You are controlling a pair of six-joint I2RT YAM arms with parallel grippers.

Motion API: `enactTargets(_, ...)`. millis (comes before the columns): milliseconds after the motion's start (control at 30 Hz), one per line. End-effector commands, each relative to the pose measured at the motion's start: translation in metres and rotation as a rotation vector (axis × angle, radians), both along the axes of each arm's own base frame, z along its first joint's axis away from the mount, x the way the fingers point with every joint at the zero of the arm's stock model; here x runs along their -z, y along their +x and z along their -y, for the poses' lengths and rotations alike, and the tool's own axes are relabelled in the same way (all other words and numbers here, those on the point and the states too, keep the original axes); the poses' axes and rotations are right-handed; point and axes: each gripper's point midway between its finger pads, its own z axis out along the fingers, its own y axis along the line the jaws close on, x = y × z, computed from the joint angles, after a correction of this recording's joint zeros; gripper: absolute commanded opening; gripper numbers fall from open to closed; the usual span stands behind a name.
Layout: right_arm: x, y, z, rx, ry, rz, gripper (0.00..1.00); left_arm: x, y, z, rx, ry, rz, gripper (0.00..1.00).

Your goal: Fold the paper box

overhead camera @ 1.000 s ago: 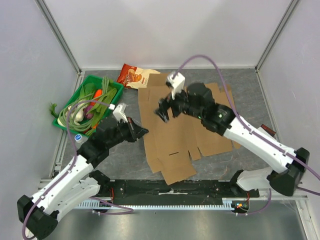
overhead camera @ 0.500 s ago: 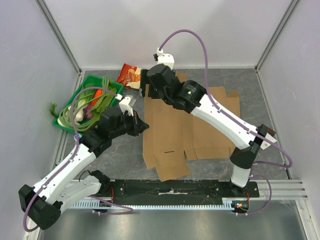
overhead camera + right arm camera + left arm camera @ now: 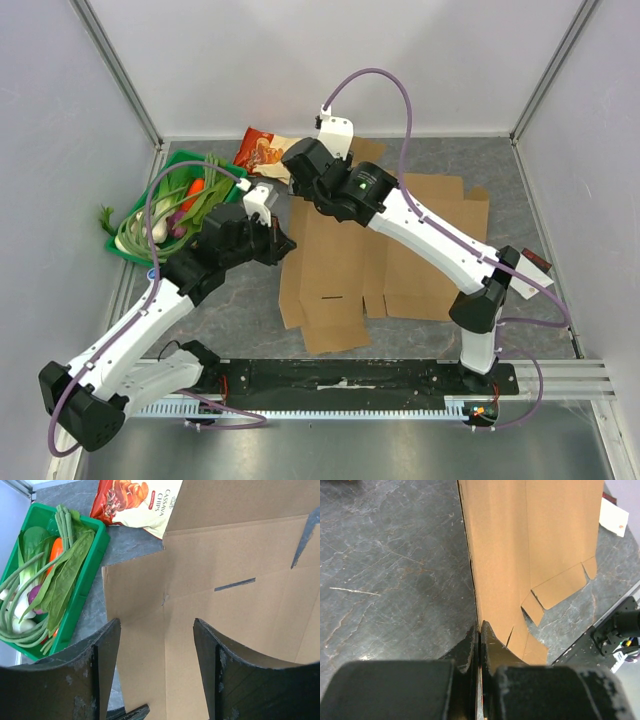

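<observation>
The paper box (image 3: pixel 340 270) is a large flat brown cardboard cutout lying on the grey table. My left gripper (image 3: pixel 283 242) is shut on the box's left edge, the edge pinched between its fingers in the left wrist view (image 3: pixel 479 630). The cardboard (image 3: pixel 530 545) stretches away from those fingers. My right gripper (image 3: pixel 300 180) is open and empty, hovering above the far left part of the box. In the right wrist view the open gripper (image 3: pixel 156 625) frames a crease in the cardboard (image 3: pixel 210 605).
A green tray (image 3: pixel 150 205) of vegetables stands at the left, also in the right wrist view (image 3: pixel 87 560). A cream-and-red snack bag (image 3: pixel 262 152) lies at the back, by the box's far flap. A small dark object (image 3: pixel 535 262) lies at the right edge.
My right arm has moved a little toward the box's far left corner. The left gripper is still at the left edge. The box has shifted.
</observation>
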Motion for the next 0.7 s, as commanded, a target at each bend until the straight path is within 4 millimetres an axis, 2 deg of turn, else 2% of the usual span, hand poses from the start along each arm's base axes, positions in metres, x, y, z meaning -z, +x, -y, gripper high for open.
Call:
enactTargets(0,-0.024,0.008,0.005,0.082,0.067,0.06,0.68,-0.02,0.012,-0.005,0.017,0.072,0.112,0.02)
enactTargets(100,-0.04,0.009,-0.001,0.045,0.107,0.093,0.68,-0.019,0.014,-0.005,0.032,0.094,0.124,0.02)
enactTargets(133,-0.041,0.009,-0.003,-0.036,0.038,0.114,0.68,-0.021,0.014,-0.004,0.041,0.099,0.136,0.02)
enactTargets(167,-0.055,0.014,-0.013,-0.125,0.033,0.167,0.73,-0.022,0.014,-0.003,0.052,0.1,0.137,0.02)
enactTargets(200,-0.058,0.005,-0.022,-0.276,0.01,0.181,0.76,-0.028,0.015,-0.002,0.057,0.095,0.149,0.02)
enactTargets(233,-0.064,0.005,-0.018,-0.378,-0.1,0.241,0.8,-0.03,0.015,-0.001,0.061,0.094,0.153,0.02)
enactTargets(267,-0.072,0.012,-0.006,-0.389,-0.119,0.278,0.87,-0.037,0.014,0.001,0.074,0.081,0.163,0.02)
enactTargets(300,-0.075,0.004,0.009,-0.429,-0.14,0.296,0.88,-0.04,0.014,0.003,0.083,0.075,0.17,0.02)
enactTargets(333,-0.089,0.007,0.015,-0.496,-0.204,0.394,0.89,-0.042,0.013,0.004,0.093,0.074,0.175,0.02)
enactTargets(367,-0.095,0.012,0.029,-0.526,-0.231,0.443,0.9,-0.046,0.013,0.006,0.106,0.066,0.179,0.02)
enactTargets(400,-0.099,0.0,0.042,-0.593,-0.269,0.494,0.91,-0.048,0.013,0.007,0.11,0.062,0.183,0.02)
enactTargets(433,-0.105,-0.008,0.039,-0.696,-0.282,0.55,0.92,-0.051,0.013,0.009,0.121,0.062,0.189,0.02)
enactTargets(467,-0.108,-0.007,0.051,-0.746,-0.368,0.604,0.93,-0.06,0.013,0.012,0.135,0.049,0.203,0.02)
enactTargets(500,-0.114,-0.014,0.06,-0.771,-0.387,0.636,0.92,-0.06,0.015,0.014,0.148,0.057,0.194,0.02)
enactTargets(533,-0.118,-0.022,0.059,-0.835,-0.377,0.669,0.92,-0.064,0.016,0.016,0.162,0.066,0.207,0.02)
enactTargets(567,-0.123,-0.02,0.07,-0.848,-0.4,0.697,0.92,-0.08,0.019,0.019,0.174,0.059,0.236,0.02)
enactTargets(633,-0.134,-0.032,0.077,-0.961,-0.35,0.757,0.9,-0.081,0.025,0.019,0.195,0.11,0.248,0.02)
enactTargets(667,-0.139,-0.035,0.081,-0.986,-0.347,0.779,0.9,-0.097,0.03,0.02,0.193,0.113,0.283,0.02)
